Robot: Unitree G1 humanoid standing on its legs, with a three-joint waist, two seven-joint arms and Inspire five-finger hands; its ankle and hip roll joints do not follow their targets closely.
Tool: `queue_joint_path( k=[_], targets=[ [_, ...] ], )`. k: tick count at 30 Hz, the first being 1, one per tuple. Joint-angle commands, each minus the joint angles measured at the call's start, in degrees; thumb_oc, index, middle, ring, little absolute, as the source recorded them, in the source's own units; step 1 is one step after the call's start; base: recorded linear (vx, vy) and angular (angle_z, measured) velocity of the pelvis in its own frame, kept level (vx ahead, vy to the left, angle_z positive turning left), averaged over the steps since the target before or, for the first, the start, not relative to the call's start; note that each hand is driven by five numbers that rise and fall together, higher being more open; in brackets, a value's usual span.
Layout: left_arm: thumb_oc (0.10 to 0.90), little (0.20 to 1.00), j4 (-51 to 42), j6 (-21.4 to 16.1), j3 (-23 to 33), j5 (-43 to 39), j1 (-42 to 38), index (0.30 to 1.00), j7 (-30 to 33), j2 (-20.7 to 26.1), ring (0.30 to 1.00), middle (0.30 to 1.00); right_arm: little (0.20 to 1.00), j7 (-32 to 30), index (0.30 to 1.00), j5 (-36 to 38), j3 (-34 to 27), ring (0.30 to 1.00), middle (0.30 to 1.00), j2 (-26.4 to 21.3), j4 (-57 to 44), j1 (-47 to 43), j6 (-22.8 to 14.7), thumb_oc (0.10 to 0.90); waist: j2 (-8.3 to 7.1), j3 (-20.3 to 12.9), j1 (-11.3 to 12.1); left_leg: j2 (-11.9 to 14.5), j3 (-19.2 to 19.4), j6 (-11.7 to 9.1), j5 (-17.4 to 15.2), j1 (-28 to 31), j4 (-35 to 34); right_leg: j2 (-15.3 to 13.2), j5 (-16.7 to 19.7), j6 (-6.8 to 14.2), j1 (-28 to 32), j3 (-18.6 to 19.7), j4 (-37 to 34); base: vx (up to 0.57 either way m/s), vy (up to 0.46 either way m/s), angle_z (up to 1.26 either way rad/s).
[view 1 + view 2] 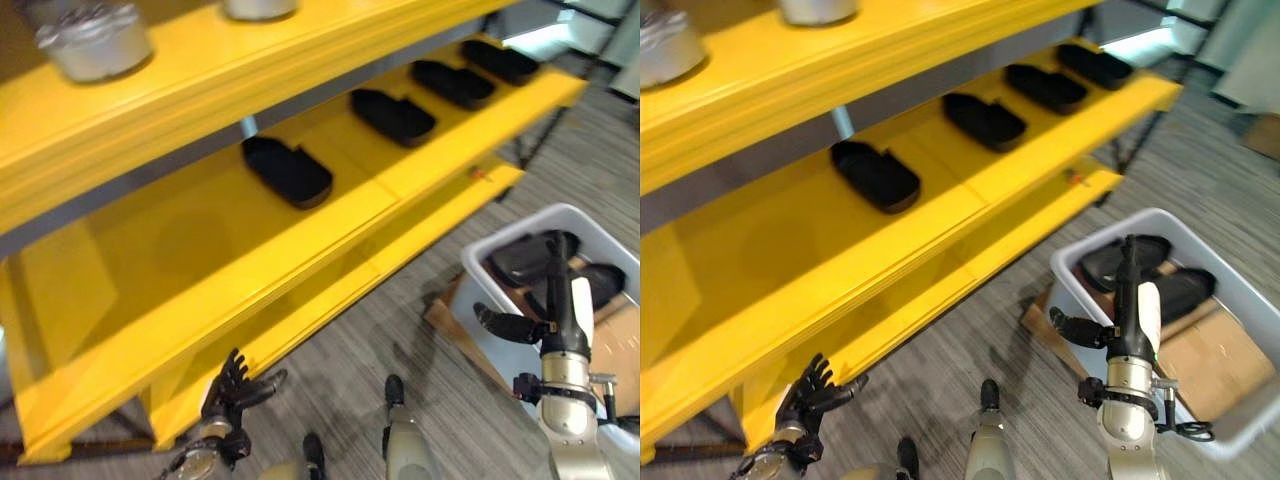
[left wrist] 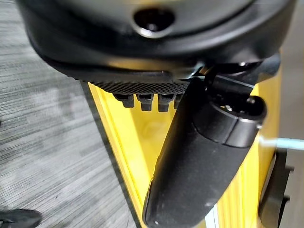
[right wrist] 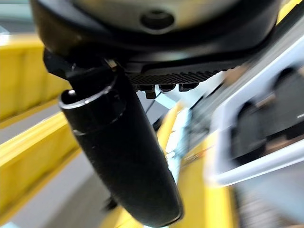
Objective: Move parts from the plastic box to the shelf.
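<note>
A white plastic box stands on the floor at the right, with black moulded parts lying inside it. My right hand hangs over the box's near side, open, its fingers straight and its thumb sticking out to the left, holding nothing. In the right wrist view the box rim and dark parts show past the thumb. Several black parts lie in a row on the middle board of the yellow shelf. My left hand is low by the shelf's bottom board, open and holding nothing.
Silver round metal parts stand on the shelf's top board. Brown cardboard lies on the grey plank floor beside the box, and more sits in the box. The shelf's lower boards jut toward me across the left and middle.
</note>
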Motion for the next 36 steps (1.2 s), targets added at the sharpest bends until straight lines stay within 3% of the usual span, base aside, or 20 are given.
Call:
queue_joint_path(
  k=[1,4,5,8,11,13,14,19,21,22,23,24,25,26,29,34,35,36],
  targets=[
    [0.900,1.000,-11.07,-3.27,2.74,2.14,-0.43,1.000,-0.20,4.33,1.000,1.000,1.000,-2.14,1.000,-1.35,-2.85,1.000,1.000,-1.92,-5.47,-5.86,-3.66,0.900,1.22,0.95,1.49,1.06,-1.62,-1.84,-1.34,8.98,-11.92,-6.15,4.52,6.58,2.64,2.31,0.16,0.03,-0.117,-0.64],
    [0.900,1.000,-11.08,-2.99,2.75,2.12,-1.22,1.000,0.18,4.23,1.000,1.000,1.000,-3.22,1.000,-2.01,-3.43,1.000,1.000,-1.39,-4.88,-6.43,-2.72,0.900,1.17,0.32,1.97,1.65,-0.55,-2.49,-2.50,9.09,-10.89,-7.49,5.57,6.99,3.92,0.29,-0.58,0.07,-0.193,-0.50],
    [0.900,1.000,-10.89,-2.82,2.88,2.29,-1.72,1.000,0.47,3.97,1.000,1.000,1.000,-3.75,1.000,-2.31,-3.63,1.000,1.000,-1.02,-4.54,-6.60,-2.41,0.900,0.43,0.07,2.45,2.15,1.73,-3.20,-2.27,9.03,-10.15,-7.94,5.65,6.99,5.13,-3.44,-1.54,0.02,-0.259,-0.45],
    [0.900,1.000,-11.11,-2.67,3.14,2.15,-1.42,1.000,0.62,3.47,1.000,1.000,1.000,-3.58,1.000,-2.55,-4.38,1.000,1.000,-0.79,-4.39,-5.61,-1.99,0.900,0.20,-0.34,2.36,3.62,2.44,-4.23,-1.43,9.30,-10.41,-7.06,4.53,6.99,5.43,-3.53,-1.38,0.06,-0.221,-0.17],
    [0.900,1.000,-11.60,-2.63,2.24,1.23,-1.78,1.000,0.80,2.82,1.000,1.000,1.000,-4.23,1.000,-2.02,-5.70,1.000,1.000,-0.58,-4.95,-4.84,-2.01,0.900,1.11,-0.45,1.34,7.25,2.92,-6.45,0.10,9.96,-11.02,-4.95,0.04,6.13,5.80,-4.49,0.57,0.11,-0.279,-0.13],
    [0.900,1.000,-11.57,-2.51,2.03,1.11,-1.89,1.000,0.65,2.67,1.000,1.000,1.000,-4.45,1.000,-1.94,-5.92,1.000,1.000,-0.60,-5.17,-4.69,-2.06,0.900,1.45,-0.39,1.02,8.16,2.76,-6.88,0.33,9.96,-11.08,-4.30,-1.07,5.78,5.91,-4.68,0.90,0.07,-0.188,-0.06],
    [0.900,1.000,-11.61,-2.45,1.51,0.84,-2.44,1.000,0.88,2.45,1.000,1.000,1.000,-5.20,1.000,-1.68,-6.64,1.000,1.000,-0.67,-5.55,-4.62,-2.24,0.900,2.28,-0.26,0.35,10.14,2.94,-7.88,1.15,9.89,-10.84,-3.22,-3.88,5.05,5.32,-4.81,2.50,0.06,-0.136,-0.05],
    [0.900,1.000,-11.44,-2.53,0.64,0.22,-3.12,1.000,1.19,2.39,1.000,1.000,1.000,-7.16,1.000,-2.74,-7.86,1.000,1.000,-1.28,-6.38,-4.67,-2.50,0.900,3.91,0.13,-1.18,14.14,3.81,-9.63,2.91,10.10,-10.43,-0.93,-8.98,2.82,2.40,-4.05,8.61,0.07,-0.199,-0.01],
    [0.900,1.000,-11.18,-2.57,0.30,0.31,-3.52,1.000,1.39,2.46,1.000,1.000,1.000,-8.02,1.000,-2.32,-8.30,1.000,1.000,-1.51,-6.46,-4.66,-2.79,0.900,4.32,0.44,-1.74,15.78,4.06,-10.12,3.60,9.38,-8.71,0.12,-10.62,1.79,1.86,-3.73,9.62,0.08,-0.276,-0.02],
    [0.900,1.000,-11.12,-2.69,-0.05,-0.03,-4.16,1.000,1.54,2.43,1.000,1.000,1.000,-8.83,1.000,-2.51,-8.66,1.000,1.000,-2.14,-6.76,-4.71,-3.04,0.900,4.76,0.90,-2.13,17.36,4.06,-10.71,5.52,7.77,-4.58,1.67,-12.27,0.47,2.03,-3.17,9.32,0.13,-0.253,-0.06],
    [0.900,1.000,-11.05,-2.70,-0.08,-0.04,-4.21,1.000,1.54,2.40,1.000,1.000,1.000,-8.85,1.000,-2.52,-8.68,1.000,1.000,-2.19,-6.70,-4.73,-3.05,0.900,5.30,0.71,-2.21,17.91,3.12,-11.27,4.38,7.80,-4.05,2.20,-13.33,1.06,2.27,-2.66,9.63,0.10,-0.384,0.02],
    [0.900,1.000,-10.97,-2.97,-0.54,-0.40,-4.69,1.000,2.17,2.23,1.000,1.000,1.000,-9.37,1.000,-2.41,-8.22,1.000,1.000,-3.06,-6.74,-4.86,-3.34,0.900,4.96,1.98,-1.52,18.14,1.09,-10.70,8.99,4.43,3.10,4.58,-14.15,-1.92,3.24,-1.83,7.56,0.04,-0.208,0.12],
    [0.900,1.000,-10.93,-2.99,-0.55,-0.40,-4.79,1.000,2.18,2.22,1.000,1.000,1.000,-9.41,1.000,-2.40,-8.24,1.000,1.000,-3.09,-6.66,-4.95,-3.37,0.900,5.20,1.95,-1.64,18.58,0.71,-10.89,8.77,3.80,3.86,4.93,-14.08,-2.15,3.25,-2.12,7.31,0.01,-0.368,0.03],
    [0.900,1.000,-10.58,-3.32,-0.68,-0.67,-5.61,1.000,2.49,2.03,1.000,1.000,1.000,-9.15,1.000,-1.96,-7.59,1.000,1.000,-4.28,-6.49,-5.92,-3.59,0.900,4.52,3.20,-0.70,16.26,-3.33,-10.20,9.90,-1.01,11.81,7.06,-14.87,-3.89,5.05,-1.09,4.49,0.05,-0.245,0.00],
    [0.900,1.000,-10.65,-3.23,-0.73,-1.04,-5.11,1.000,2.57,1.99,1.000,1.000,1.000,-8.47,1.000,-1.56,-6.21,1.000,1.000,-5.41,-6.41,-7.50,-4.08,0.900,2.76,4.74,1.98,9.37,-7.55,-8.46,6.70,-8.48,13.99,8.46,-15.30,-4.42,6.86,1.32,1.79,0.10,-0.168,-0.47],
    [0.900,1.000,-10.65,-3.23,-0.73,-1.04,-5.11,1.000,2.57,1.99,1.000,1.000,1.000,-8.47,1.000,-1.56,-6.21,1.000,1.000,-5.41,-6.41,-7.50,-4.08,0.900,2.77,4.72,1.99,9.38,-7.55,-8.46,6.67,-8.52,14.03,8.46,-15.30,-4.42,6.83,1.33,1.81,0.06,0.019,-0.34],
    [0.900,1.000,-11.67,-3.58,-0.60,-1.89,-2.54,1.000,3.34,1.66,1.000,1.000,1.000,-8.26,1.000,-1.18,-3.16,1.000,1.000,-7.42,-4.65,-11.54,-4.08,0.900,1.13,5.86,5.27,12.94,-14.09,-8.45,10.70,-14.48,4.67,9.15,-16.01,-3.09,8.12,5.28,0.55,0.26,0.101,0.17],
    [0.900,1.000,-11.78,-3.54,-0.47,-1.90,-2.47,1.000,3.37,1.63,1.000,1.000,1.000,-8.36,1.000,-1.16,-2.96,1.000,1.000,-7.51,-4.38,-11.80,-4.16,0.900,1.03,5.76,5.45,13.10,-13.74,-8.59,11.39,-14.12,3.67,9.29,-15.76,-3.25,7.87,5.58,0.41,0.37,0.199,-0.45]
  ],
)
